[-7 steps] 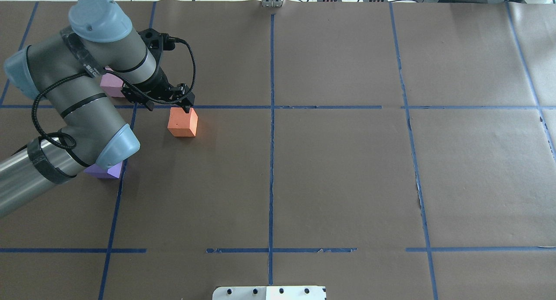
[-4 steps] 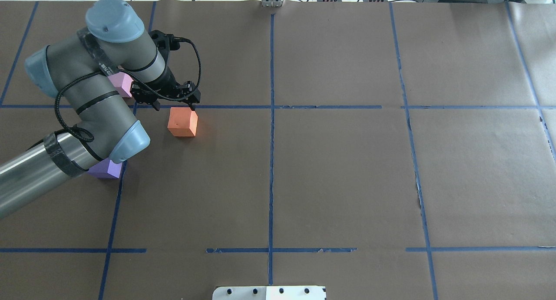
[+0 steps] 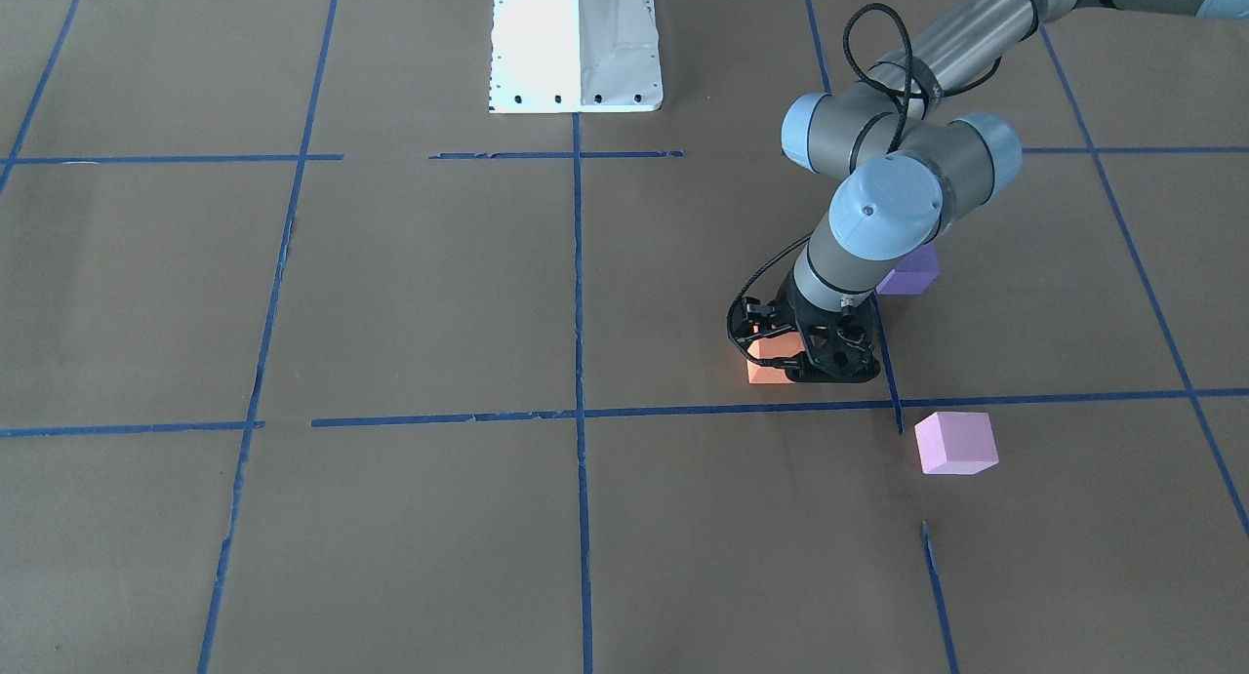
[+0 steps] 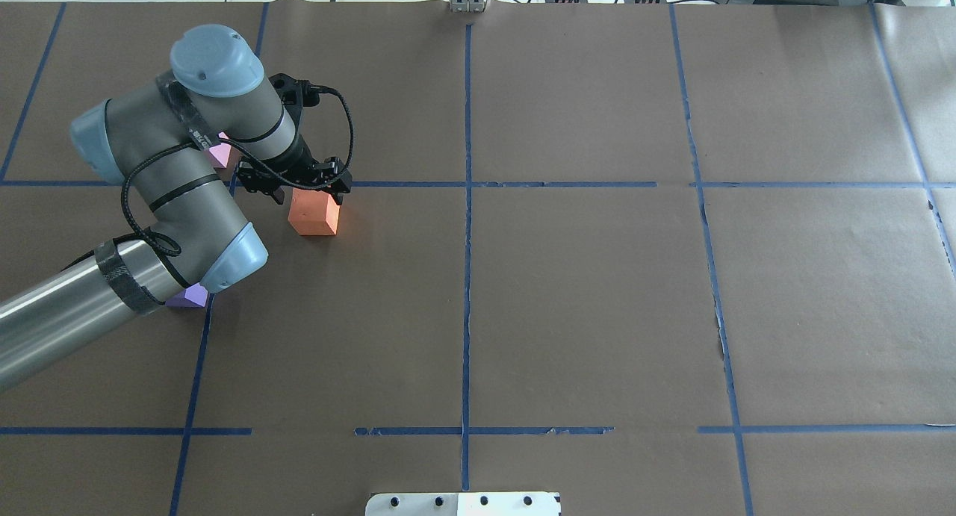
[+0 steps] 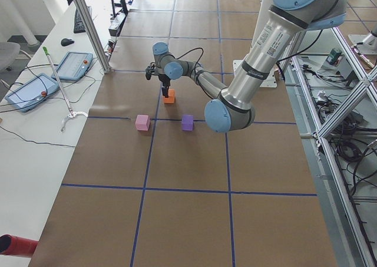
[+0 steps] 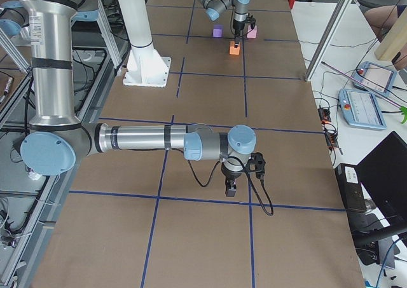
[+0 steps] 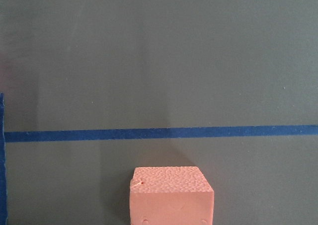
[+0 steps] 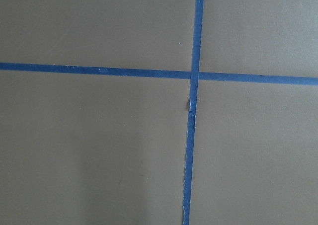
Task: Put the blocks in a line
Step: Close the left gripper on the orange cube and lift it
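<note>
Both left gripper jaws stand spread over the orange block; lower squarely, pink block at ten o'clock.

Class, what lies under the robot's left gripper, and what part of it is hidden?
The orange block rests on the table beneath the left gripper. In the overhead view the gripper covers the block's far edge, so whether they are touching cannot be seen.

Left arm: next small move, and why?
Probably lower the left gripper straight down around the orange block: its jaws look open, astride the block's top, not yet gripping. That block sits off the line through the pink block and purple block.
</note>
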### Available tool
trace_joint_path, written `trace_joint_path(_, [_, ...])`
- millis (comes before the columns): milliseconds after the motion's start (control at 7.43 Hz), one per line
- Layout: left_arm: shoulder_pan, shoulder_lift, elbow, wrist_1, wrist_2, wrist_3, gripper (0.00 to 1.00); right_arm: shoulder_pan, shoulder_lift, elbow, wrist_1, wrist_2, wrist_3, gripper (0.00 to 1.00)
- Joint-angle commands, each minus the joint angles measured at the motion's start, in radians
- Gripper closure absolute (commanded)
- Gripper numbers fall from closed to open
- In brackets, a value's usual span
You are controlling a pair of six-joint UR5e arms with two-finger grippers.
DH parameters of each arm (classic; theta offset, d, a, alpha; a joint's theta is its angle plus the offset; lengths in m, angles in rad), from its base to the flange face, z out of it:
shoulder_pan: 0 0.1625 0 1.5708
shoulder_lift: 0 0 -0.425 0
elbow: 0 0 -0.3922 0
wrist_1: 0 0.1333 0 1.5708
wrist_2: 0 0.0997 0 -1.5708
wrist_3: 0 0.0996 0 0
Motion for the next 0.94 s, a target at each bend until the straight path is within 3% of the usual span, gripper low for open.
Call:
trace_joint_path(0, [0.003, 0.0, 0.011, -0.02, 0.003, -0.017, 0.03, 0.0, 0.0, 0.0, 0.0, 0.0, 0.0, 0.0])
trace_joint_path(808, [0.03, 0.003, 0.08, -0.121, 0.006, -0.052, 0.06, 0.0, 0.0, 0.0, -0.001, 0.0, 0.0, 0.0])
